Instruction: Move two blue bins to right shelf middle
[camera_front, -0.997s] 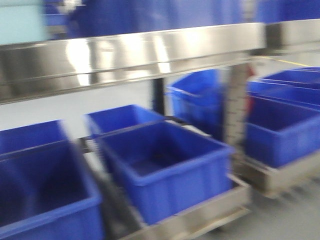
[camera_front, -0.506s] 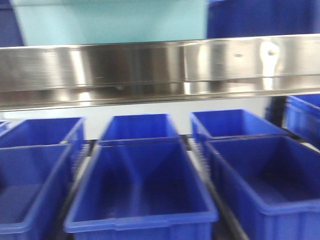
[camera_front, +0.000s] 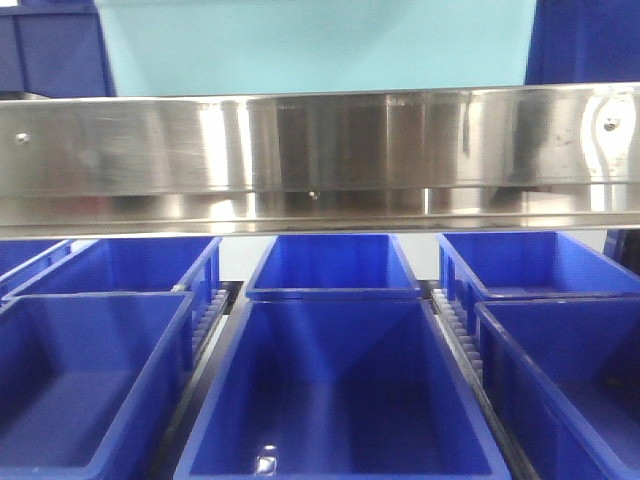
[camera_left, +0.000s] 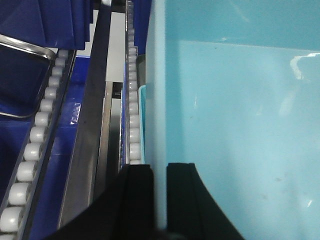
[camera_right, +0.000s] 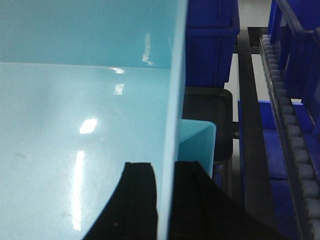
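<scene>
A pale cyan-blue bin (camera_front: 310, 45) fills the top of the front view, above and behind the broad steel front rail of the shelf level (camera_front: 320, 150). My left gripper (camera_left: 159, 172) is shut on the bin's left wall, one finger inside the bin (camera_left: 235, 125) and one outside. My right gripper (camera_right: 165, 175) is shut on the right wall of the bin (camera_right: 75, 125) in the same way. A second pale cyan edge (camera_right: 197, 142) shows just outside and below the held wall; it also shows in the left wrist view (camera_left: 142, 125).
Several dark blue bins (camera_front: 340, 400) sit in rows on the level below the rail. White roller tracks (camera_left: 37, 135) and dark blue bins (camera_right: 210, 40) lie beside and below the held bin. More dark blue bins flank it at the top (camera_front: 585, 40).
The front view has swung from an angled, blurred look at the rack to a square, steady one. The pale bin now spans the top centre above the rail.
</scene>
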